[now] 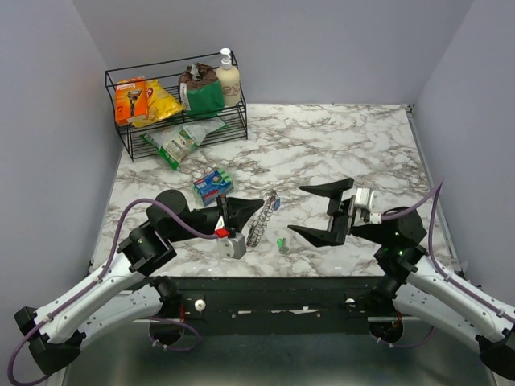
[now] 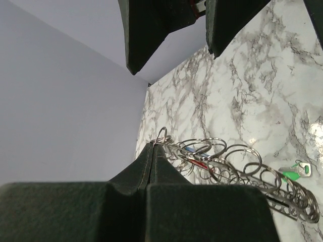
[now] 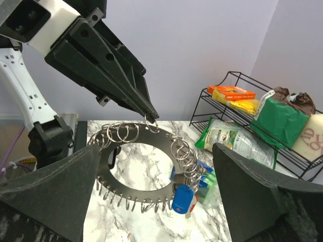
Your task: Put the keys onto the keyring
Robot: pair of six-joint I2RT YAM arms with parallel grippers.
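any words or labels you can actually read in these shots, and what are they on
No text reads in full.
Cream bottle: large brown letters, cut off by the frame edge, unreadable.
Orange box: print too small.
Yellow bag: print blurred.
White and green pouch: print too small.
Blue box: label too small.

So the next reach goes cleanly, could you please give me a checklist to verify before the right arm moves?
1. Left pincer shut on the keyring: ok.
2. Right pincer open and empty: ok.
3. Green key lying free on the table: ok.
4. Blue key hanging from the keyring: ok.
5. Spare split ring for the green key: cannot tell.
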